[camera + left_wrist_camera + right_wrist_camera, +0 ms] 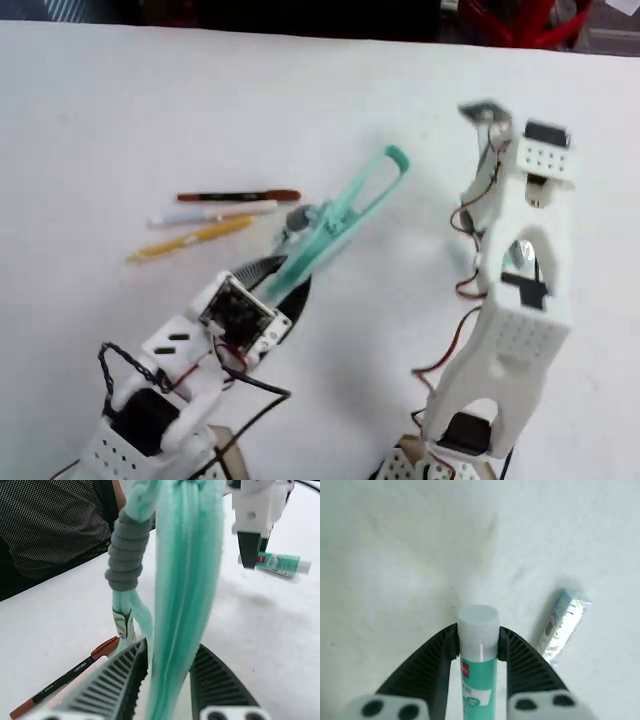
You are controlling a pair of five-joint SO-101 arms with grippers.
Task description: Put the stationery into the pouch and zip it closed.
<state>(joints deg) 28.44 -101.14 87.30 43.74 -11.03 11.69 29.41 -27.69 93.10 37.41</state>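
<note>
Left gripper: your left gripper (167,652) has its black ribbed jaws clamped on the mint-green fuzzy fabric pouch (340,220), pinching it flat near one end.
Pouch: long and narrow with a plush pile. It runs from the jaws out towards the middle of the table. You cannot tell whether its far end rests on the surface.
Zip cord: a grey wound cord coil (127,555), tight and ribbed, hangs just beside the pouch's edge, with thin mint cords trailing below it.
Right gripper: your right gripper (477,632) has both jaws pressed against the pale grey cap of the green plastic glue stick (479,667), a smooth cylinder held lengthwise between them.
Wrapped block: a small paper-wrapped rectangular block (562,627) with a pale blue end lies flat on the table, near the right gripper but not touching it.
Pens: three slim pens lie roughly parallel, all outside the pouch. They are a black pen with brown ends (238,196), a white pen (215,212) and a yellow pen (190,240). The white one's tip comes close to the pouch.
Table: a matt white tabletop (150,100).
</note>
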